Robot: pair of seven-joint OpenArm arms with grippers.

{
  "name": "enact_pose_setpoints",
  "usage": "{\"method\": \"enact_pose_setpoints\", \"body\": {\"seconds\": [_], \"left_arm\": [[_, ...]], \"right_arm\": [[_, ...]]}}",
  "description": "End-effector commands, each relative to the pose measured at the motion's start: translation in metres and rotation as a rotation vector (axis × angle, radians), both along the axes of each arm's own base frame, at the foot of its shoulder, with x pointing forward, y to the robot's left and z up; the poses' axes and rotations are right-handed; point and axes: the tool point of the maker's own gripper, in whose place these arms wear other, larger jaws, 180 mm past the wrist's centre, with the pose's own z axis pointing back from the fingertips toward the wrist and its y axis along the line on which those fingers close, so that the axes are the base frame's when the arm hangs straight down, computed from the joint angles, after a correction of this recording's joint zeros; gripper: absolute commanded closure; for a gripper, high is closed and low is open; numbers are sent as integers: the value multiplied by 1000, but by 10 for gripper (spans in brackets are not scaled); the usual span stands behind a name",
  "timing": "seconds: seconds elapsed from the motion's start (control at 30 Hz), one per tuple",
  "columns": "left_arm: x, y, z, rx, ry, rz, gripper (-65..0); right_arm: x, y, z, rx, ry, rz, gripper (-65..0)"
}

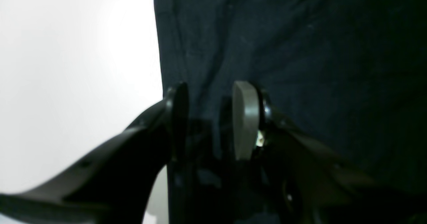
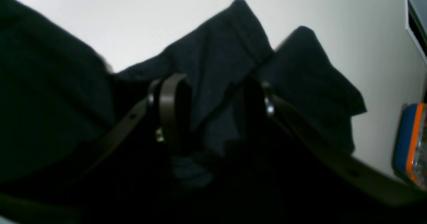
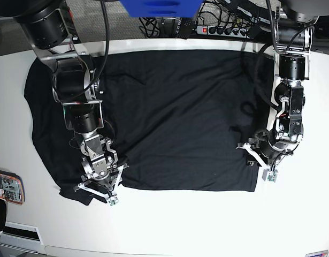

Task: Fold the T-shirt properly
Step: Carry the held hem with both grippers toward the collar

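On the white surface (image 3: 180,230), a black T-shirt (image 3: 175,123), spread broadly from the top edge of the base view toward the bottom edge, wrinkled, with rumpled folds near the lower left corner. Over the shirt's lower right part, the left end effector (image 1: 210,120), fingers apart, released. Over the bunched lower left part, the right end effector (image 2: 213,114), likewise parted and released. Farther out, at the surface's left edge, a blue-and-orange-edged object (image 3: 8,186), just beside the T-shirt.
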Motion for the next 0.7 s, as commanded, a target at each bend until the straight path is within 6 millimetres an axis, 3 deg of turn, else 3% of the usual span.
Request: {"method": "enact_pose_setpoints", "body": {"seconds": [0.0, 0.4, 0.6, 0.67], "left_arm": [[14, 5, 20, 4, -62, 0, -207], [14, 4, 20, 3, -62, 0, -207], [14, 4, 20, 3, -62, 0, -207], [13, 4, 19, 3, -59, 0, -207]], "right_arm": [[18, -5, 23, -10, -59, -6, -262], [14, -43, 24, -57, -52, -44, -262], [14, -44, 23, -58, -52, -45, -261], [11, -44, 19, -59, -37, -42, -219]]}}
